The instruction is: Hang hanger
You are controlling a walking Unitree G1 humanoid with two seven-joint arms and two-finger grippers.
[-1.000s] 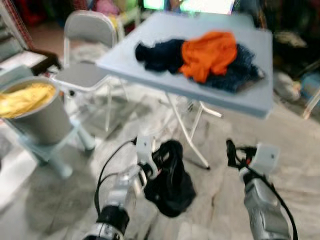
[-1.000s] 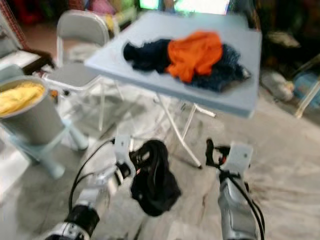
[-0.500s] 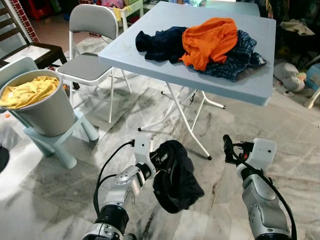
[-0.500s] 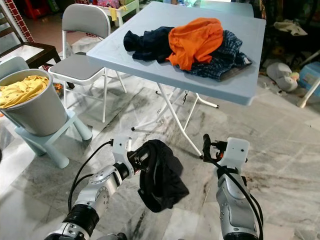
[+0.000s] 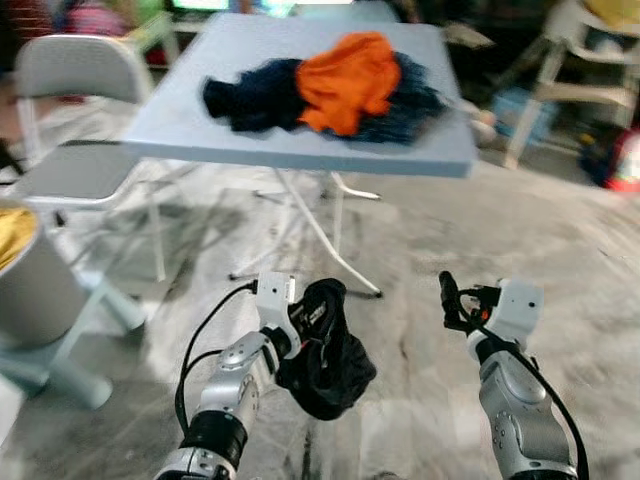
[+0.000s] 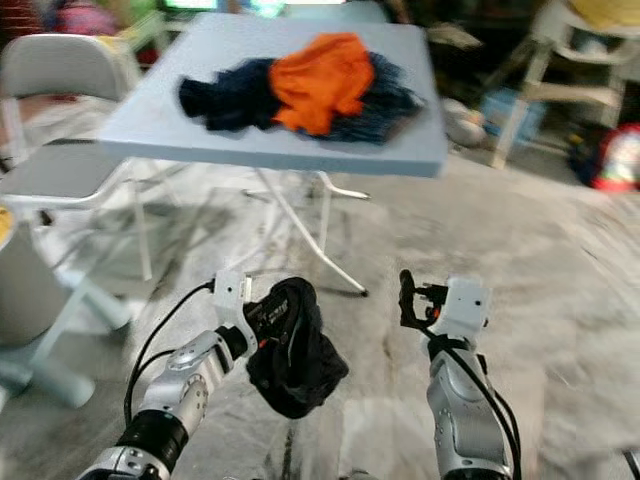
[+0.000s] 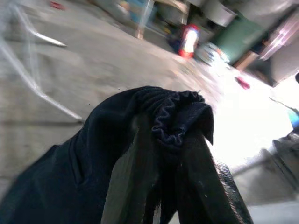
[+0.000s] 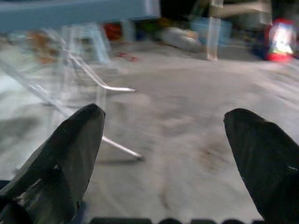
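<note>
1. Marble floor [image 5: 590, 270], grey and streaked, blurred in the head views, probably from walking.
2. Pale blue folding bench [image 5: 180, 125] ahead, piled with clothes: dark garments [image 5: 250, 95] under an orange top [image 5: 345, 80], seemingly laundry waiting to be hung.
3. Grey folding chair [image 5: 70, 165] at the bench's left, with a grey bucket [image 5: 30, 295] nearer on a pale stool.
4. White chair [image 5: 560, 70] and a red-and-white bag [image 5: 625, 160] far right; label too blurred to read.
5. Black garment [image 5: 325, 360] dangling clear of the floor from the left gripper [image 5: 312, 315], held forward at mid-height, apparently to keep it off the ground while being carried.
6. Left fingers [image 7: 140, 186] clenched on the gathered elastic hem [image 7: 175, 119], bunched over the fingertips in the wrist view.
7. Right gripper [image 5: 447, 300] raised beside it, well apart from the garment; fingers [image 8: 65, 158] spread wide and holding nothing, likely kept free for the hanger.
8. No hanger made out anywhere; task judged at an early stage, garment in transit.
9. No readable writing or brand marks.
</note>
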